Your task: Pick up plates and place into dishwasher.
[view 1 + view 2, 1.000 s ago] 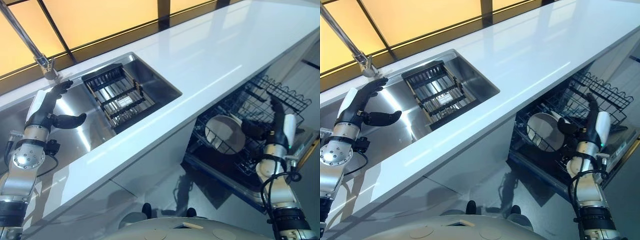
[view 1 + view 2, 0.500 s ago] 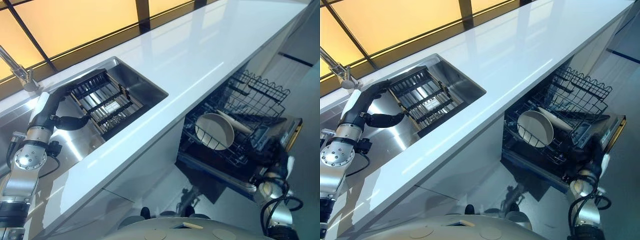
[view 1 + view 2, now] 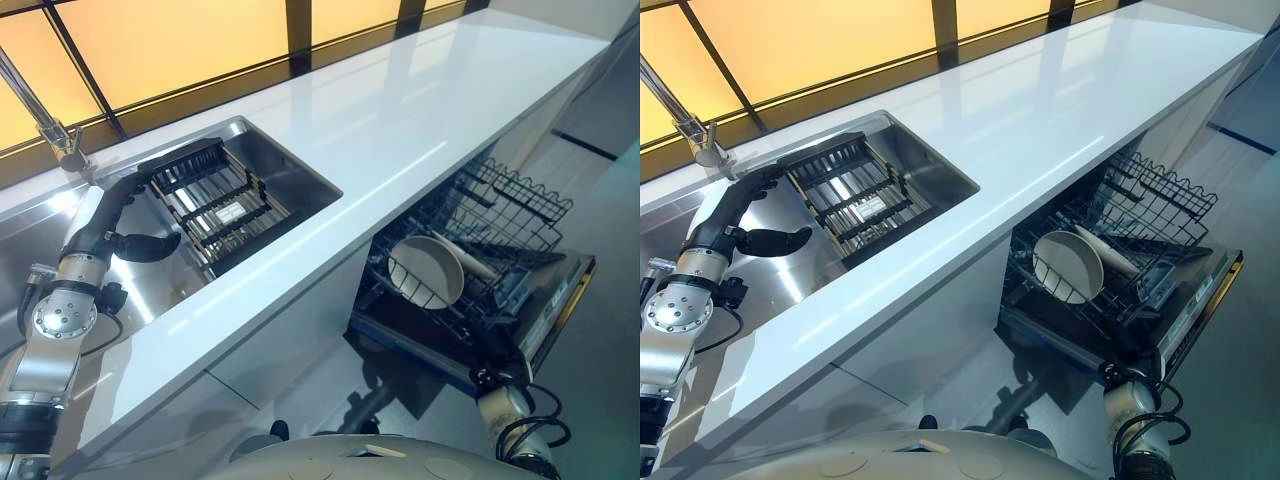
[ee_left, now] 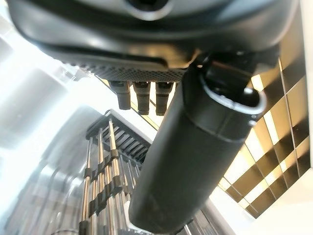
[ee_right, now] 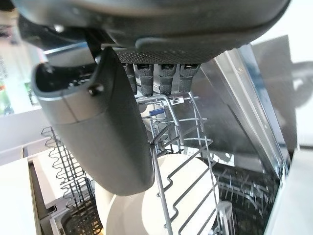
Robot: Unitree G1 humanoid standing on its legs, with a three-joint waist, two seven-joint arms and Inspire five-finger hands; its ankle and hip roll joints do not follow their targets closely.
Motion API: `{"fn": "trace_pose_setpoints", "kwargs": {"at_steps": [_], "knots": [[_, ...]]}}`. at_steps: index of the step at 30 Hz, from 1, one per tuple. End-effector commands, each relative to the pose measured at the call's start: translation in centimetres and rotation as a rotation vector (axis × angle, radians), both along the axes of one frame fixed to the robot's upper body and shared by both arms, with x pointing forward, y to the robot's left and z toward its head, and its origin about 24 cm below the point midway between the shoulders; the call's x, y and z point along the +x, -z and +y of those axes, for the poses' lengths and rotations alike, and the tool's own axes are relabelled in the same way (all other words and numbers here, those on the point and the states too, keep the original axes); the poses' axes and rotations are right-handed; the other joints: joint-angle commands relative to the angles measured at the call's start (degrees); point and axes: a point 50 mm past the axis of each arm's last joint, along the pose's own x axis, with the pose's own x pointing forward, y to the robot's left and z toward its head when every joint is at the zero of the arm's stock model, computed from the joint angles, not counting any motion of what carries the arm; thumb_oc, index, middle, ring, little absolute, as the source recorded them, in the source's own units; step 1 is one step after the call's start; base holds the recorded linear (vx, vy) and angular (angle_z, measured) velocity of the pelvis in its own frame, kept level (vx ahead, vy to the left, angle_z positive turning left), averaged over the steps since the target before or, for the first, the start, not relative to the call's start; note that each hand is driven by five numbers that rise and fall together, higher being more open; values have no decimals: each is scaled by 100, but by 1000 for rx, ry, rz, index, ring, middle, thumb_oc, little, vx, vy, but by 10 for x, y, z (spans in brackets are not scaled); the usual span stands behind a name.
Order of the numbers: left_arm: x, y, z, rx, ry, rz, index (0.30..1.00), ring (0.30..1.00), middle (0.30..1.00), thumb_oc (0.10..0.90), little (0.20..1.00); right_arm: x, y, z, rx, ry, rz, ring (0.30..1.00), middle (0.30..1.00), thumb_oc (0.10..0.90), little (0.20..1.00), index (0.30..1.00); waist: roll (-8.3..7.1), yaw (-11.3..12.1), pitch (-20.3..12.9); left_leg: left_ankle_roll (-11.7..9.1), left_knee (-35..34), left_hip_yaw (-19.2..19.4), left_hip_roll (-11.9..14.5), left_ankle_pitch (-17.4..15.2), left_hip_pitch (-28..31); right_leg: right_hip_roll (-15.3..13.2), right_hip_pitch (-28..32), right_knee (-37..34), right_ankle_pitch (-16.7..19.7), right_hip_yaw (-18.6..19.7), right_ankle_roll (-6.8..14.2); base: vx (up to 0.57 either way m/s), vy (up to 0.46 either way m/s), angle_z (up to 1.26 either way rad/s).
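A round cream plate (image 3: 425, 272) stands upright in the pulled-out dishwasher rack (image 3: 505, 205) under the counter, with a second pale plate (image 3: 1108, 250) leaning just behind it. My right hand (image 5: 98, 127) hangs low at the front edge of the dishwasher (image 3: 1124, 350), open and empty, with the plate in the wires past its fingers. My left hand (image 3: 105, 215) is over the sink (image 3: 300, 165), open. Its fingers reach to the near corner of the dark dish rack (image 3: 220, 205) that lies in the basin. No plate shows on that rack.
The long white countertop (image 3: 400, 110) runs between the sink and the dishwasher. A chrome faucet (image 3: 60, 140) rises behind my left hand. The dishwasher door (image 3: 560, 300) lies open toward the floor at the right.
The camera has shifted. My right hand has dropped from beside the plate in the dishwasher rack to below its front edge. My left hand has reached closer to the sink's dish rack.
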Motion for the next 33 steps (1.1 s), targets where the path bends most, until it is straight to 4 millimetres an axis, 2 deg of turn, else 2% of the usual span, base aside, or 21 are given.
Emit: {"fn": "trace_pose_setpoints", "kwargs": {"at_steps": [1, 3, 6, 9, 13, 18, 23, 33], "knots": [[24, -60, -17, 97, 69, -270, 900, 900, 900, 800, 900, 47, -9, 58, 194, -225, -162, 900, 900, 800, 900, 900, 215, 342, -178, 160, 41, 145, -167, -248, -32, -136, 90, 210, -197, -255, 275, 36, 29, 11], [25, -58, -22, 92, 78, -269, 900, 900, 900, 800, 900, 62, -20, 78, 291, -279, -267, 900, 900, 800, 900, 900, 236, 420, -176, 173, 41, 79, -184, -235, -28, -146, 107, 217, -204, -301, 256, 40, 44, 10], [27, -54, -29, 90, 89, -269, 900, 900, 900, 800, 900, 86, -49, 104, 340, -390, -458, 900, 900, 800, 900, 900, 255, 546, -163, 186, 41, -6, -209, -226, -26, -163, 130, 223, -221, -369, 236, 36, 52, 5], [31, -51, -33, 85, 93, -266, 900, 900, 900, 800, 900, 102, -74, 124, 361, -511, -614, 900, 900, 800, 900, 900, 262, 668, -165, 197, 41, -67, -240, -221, -31, -179, 149, 213, -232, -427, 227, 34, 54, 7], [36, -53, -33, 87, 99, -257, 900, 900, 900, 800, 900, 124, -113, 147, 337, -682, -798, 900, 900, 800, 900, 900, 244, 848, -193, 213, 41, -142, -278, -208, -34, -198, 176, 215, -249, -523, 222, 47, 50, 9], [43, -57, -30, 92, 110, -250, 900, 900, 900, 800, 900, 154, -165, 168, 276, -791, -973, 900, 900, 800, 900, 900, 195, 1077, -221, 249, 41, -243, -321, -193, -24, -208, 216, 247, -280, -638, 191, 46, 27, 9], [47, -57, -31, 91, 126, -240, 900, 900, 900, 800, 900, 168, -196, 175, 140, -837, -1045, 900, 900, 800, 900, 900, 150, 1240, -249, 300, 41, -328, -358, -178, -19, -226, 228, 295, -284, -721, 183, 31, 18, 14], [54, -59, -37, 84, 169, -232, 900, 900, 900, 800, 900, 183, -216, 166, -20, -841, -1042, 900, 900, 800, 900, 900, 98, 1287, -255, 344, 41, -381, -397, -216, 39, -231, 278, 269, -241, -740, 205, 6, -1, 7]]}}
